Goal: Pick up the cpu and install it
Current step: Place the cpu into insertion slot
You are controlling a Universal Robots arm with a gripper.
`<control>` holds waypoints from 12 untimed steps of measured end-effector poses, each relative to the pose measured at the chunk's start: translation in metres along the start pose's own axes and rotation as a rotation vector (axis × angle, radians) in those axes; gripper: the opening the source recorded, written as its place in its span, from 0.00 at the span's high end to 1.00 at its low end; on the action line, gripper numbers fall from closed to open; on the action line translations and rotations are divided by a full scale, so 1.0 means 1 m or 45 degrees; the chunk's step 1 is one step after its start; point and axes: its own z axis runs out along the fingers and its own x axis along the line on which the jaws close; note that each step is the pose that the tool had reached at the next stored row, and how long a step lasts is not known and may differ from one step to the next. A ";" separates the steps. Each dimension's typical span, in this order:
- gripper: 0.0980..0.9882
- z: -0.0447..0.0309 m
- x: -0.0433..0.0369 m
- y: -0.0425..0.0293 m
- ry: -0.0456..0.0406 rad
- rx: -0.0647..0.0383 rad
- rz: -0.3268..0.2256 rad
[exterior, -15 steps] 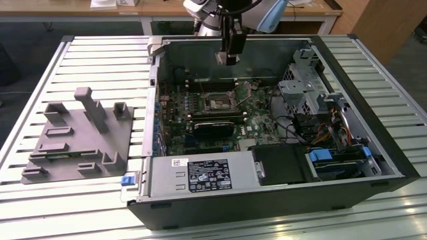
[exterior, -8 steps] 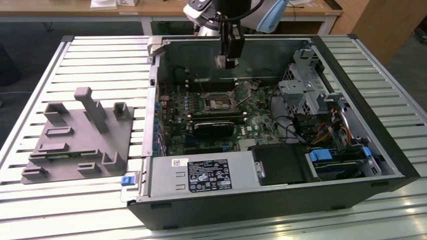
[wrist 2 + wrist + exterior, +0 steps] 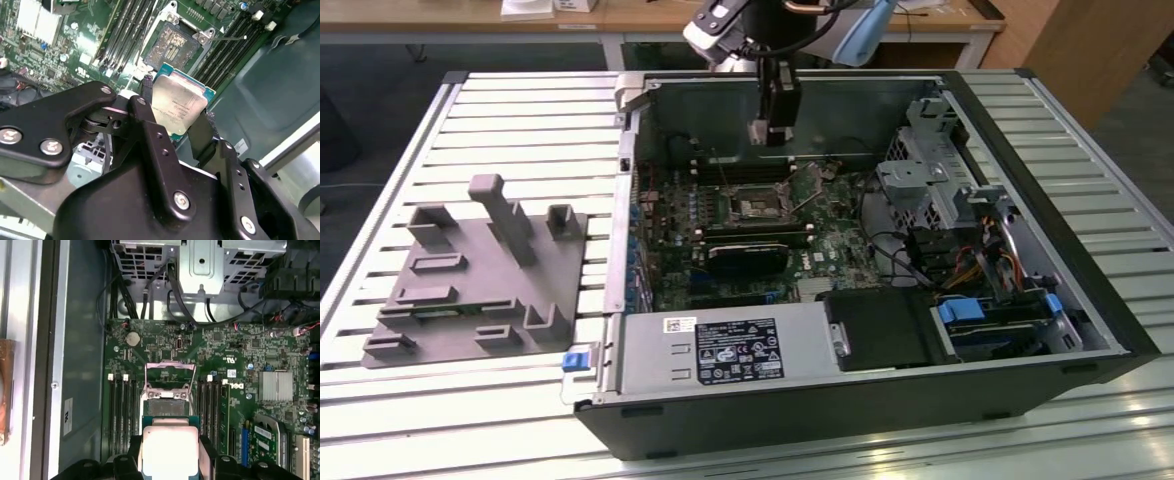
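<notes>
PC case (image 3: 854, 415) on slatted table (image 3: 520, 110), grey tray (image 3: 460, 285) (w/ upright blocks) to the exterior view's left

silver cpu (image 3: 177, 107), perhaps green-edged; green motherboard (image 3: 240, 355)

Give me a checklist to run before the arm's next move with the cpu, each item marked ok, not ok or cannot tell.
1. Grip: ok. The gripper is shut on the cpu.
2. Socket open: ok. The socket shows bare contacts, with its metal frame raised.
3. Nothing lying across the socket: ok in both wrist views.
4. cpu seated: not ok. It hangs above the motherboard, apart from the socket.
5. cpu corners matched to the socket: cannot tell.
</notes>
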 end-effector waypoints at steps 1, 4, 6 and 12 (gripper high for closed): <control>0.51 0.0017 0.0001 -0.0007 0.000 0.000 0.000; 0.51 0.0071 0.0003 -0.0029 0.000 0.000 0.000; 0.51 0.0108 0.0004 -0.0036 0.000 0.000 0.000; 0.51 0.0217 0.0006 -0.0043 0.000 0.000 0.000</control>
